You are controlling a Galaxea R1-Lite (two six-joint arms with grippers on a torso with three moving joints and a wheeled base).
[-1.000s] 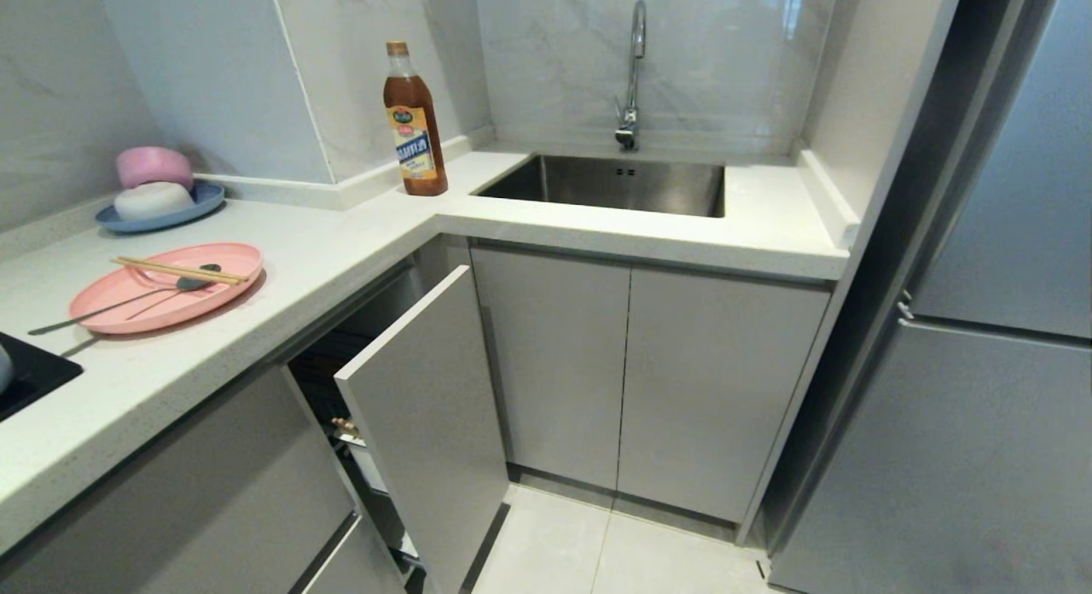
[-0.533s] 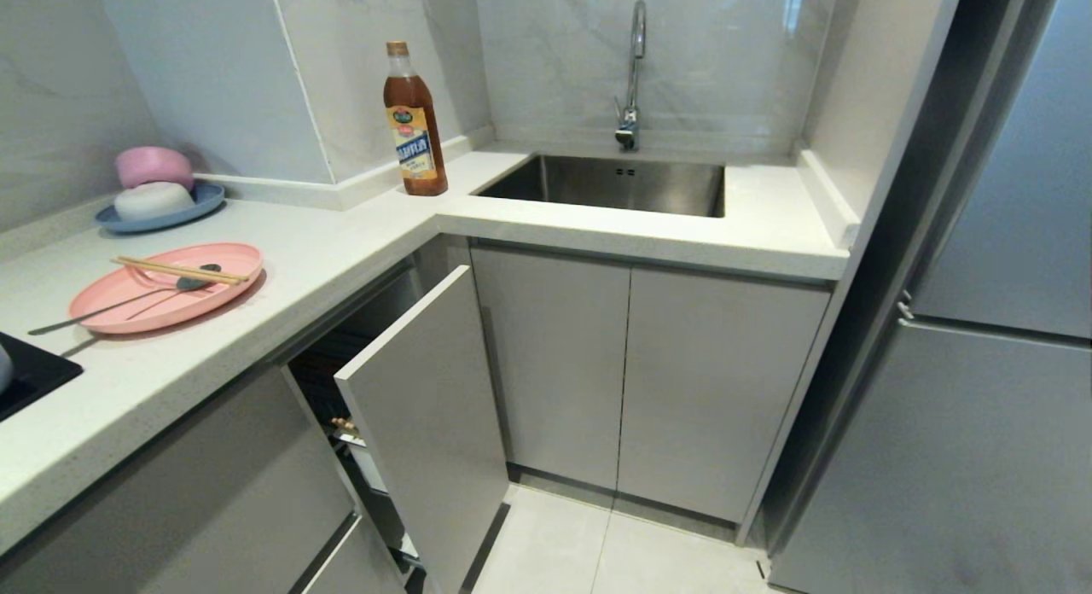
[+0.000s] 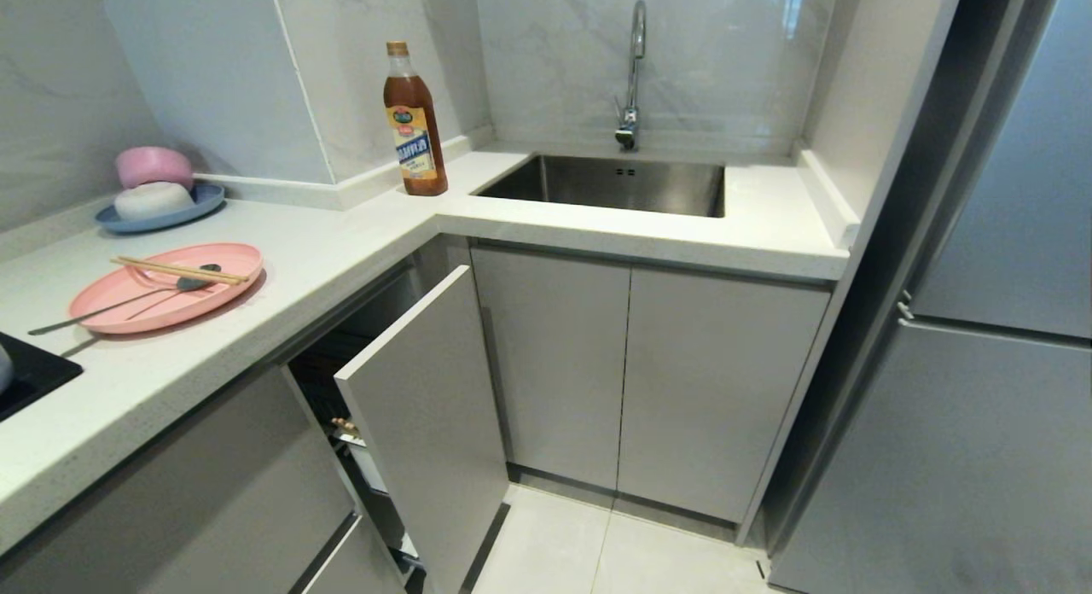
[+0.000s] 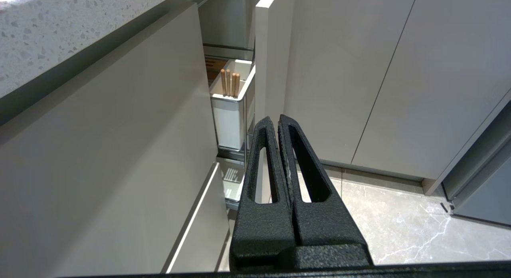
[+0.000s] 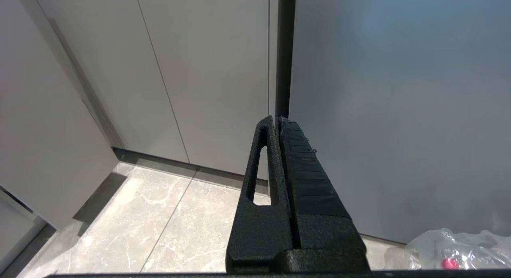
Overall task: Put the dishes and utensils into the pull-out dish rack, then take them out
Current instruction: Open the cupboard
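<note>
- Kitchen corner seen from our head camera: a white speckled desk [image 3: 341, 253] runs along the left and turns toward a steel sink [image 3: 610, 184] with a chrome tap [image 3: 631, 73].
- On the desk at our left lies a flat pink plate [image 3: 166, 287]. Two wooden chopsticks [image 3: 179, 270] rest across it, and a grey metal spoon [image 3: 119, 304] lies on it with its handle reaching out past the rim.
- Farther back, near the wall, a blue plate [image 3: 162, 210] carries a pale, rounded bowl [image 3: 153, 200] turned upside down, with a pink bowl [image 3: 153, 165] just behind it.
- A brown bottle [image 3: 415, 120] with a yellow label stands upright at the desk's corner, beside the sink.
- Below the desk, the pull-out dish rack [image 3: 422, 423] is partly drawn out, its pale grey front panel standing away from the cabinet.
- From our left wrist camera, we see a white utensil caddy [image 4: 229, 110] inside the rack, holding some wooden sticks [image 4: 230, 82] upright.
- Our left pincer [image 4: 278, 120] hangs low in front of the rack panel, fingers pressed together, holding nothing.
- Our right pincer [image 5: 277, 121] hangs low before the grey cabinet doors [image 5: 199, 70] and a tall grey panel [image 5: 399, 110], fingers likewise closed and empty.
- A crumpled clear plastic bag [image 5: 451, 250] lies on the marble floor [image 5: 159, 222] near the right pincer.
</note>
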